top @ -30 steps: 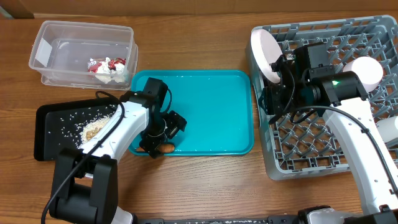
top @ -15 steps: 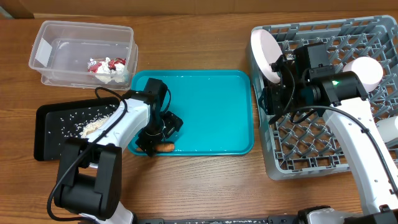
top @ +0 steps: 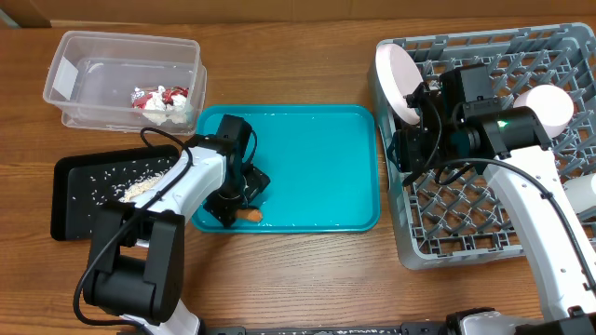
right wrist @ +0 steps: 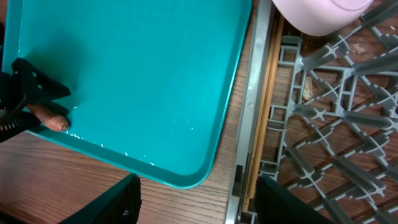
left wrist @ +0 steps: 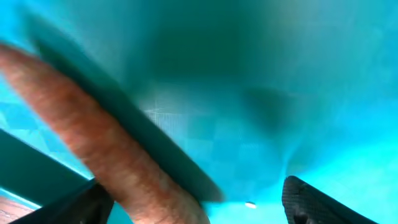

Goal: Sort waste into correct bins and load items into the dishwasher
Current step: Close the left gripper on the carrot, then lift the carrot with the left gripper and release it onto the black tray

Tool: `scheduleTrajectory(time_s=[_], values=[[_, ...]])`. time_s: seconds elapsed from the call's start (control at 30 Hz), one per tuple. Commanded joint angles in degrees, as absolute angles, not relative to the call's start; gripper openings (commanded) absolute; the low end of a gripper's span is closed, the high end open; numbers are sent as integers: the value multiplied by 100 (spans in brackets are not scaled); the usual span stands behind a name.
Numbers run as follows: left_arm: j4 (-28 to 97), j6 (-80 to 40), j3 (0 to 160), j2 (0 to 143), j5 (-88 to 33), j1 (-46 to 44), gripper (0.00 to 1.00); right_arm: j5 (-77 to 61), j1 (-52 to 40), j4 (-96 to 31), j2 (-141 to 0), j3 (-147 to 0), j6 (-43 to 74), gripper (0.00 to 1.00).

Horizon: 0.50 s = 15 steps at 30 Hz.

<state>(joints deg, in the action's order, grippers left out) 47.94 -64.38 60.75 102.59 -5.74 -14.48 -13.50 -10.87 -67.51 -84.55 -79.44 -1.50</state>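
Straddling the small orange carrot (top: pixel 250 217), the left gripper (top: pixel 237 208) holds its fingers wide apart; closing on it looks like the next move. The right gripper (right wrist: pixel 205 199) hangs parted and empty.

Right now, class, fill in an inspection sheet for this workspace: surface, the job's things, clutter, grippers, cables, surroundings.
surface: wooden table with a teal tray on it.
job's things: carrot on the teal tray; wrapper and crumpled paper in the clear tub; food scraps on the black tray; plate, white bowl and chopsticks in the dish rack.
clutter: white grains by the teal tray's rim.
grippers: left gripper open, carrot between its fingers; right gripper open, empty.
cables: black cable on the left arm, another on the right.
surroundings: nothing seen.
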Motion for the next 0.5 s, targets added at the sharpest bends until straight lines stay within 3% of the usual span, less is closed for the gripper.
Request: scheduleTrajectory(time_s=[0.0,0.1,0.47], values=[[4781,-6543,6090,10348,-384,-1426,71,-1354,-1076,-6742,-8451,-7994,-154,61],[4766,-6541,6090,10350,-379,-1426,49,-1354,-1076,-6742,-8451,-7994,-154,61],[4797,-6512,6086,10350,-180,-1428,29,-1354,-1076,-6742,-8451,-7994,-154,61]])
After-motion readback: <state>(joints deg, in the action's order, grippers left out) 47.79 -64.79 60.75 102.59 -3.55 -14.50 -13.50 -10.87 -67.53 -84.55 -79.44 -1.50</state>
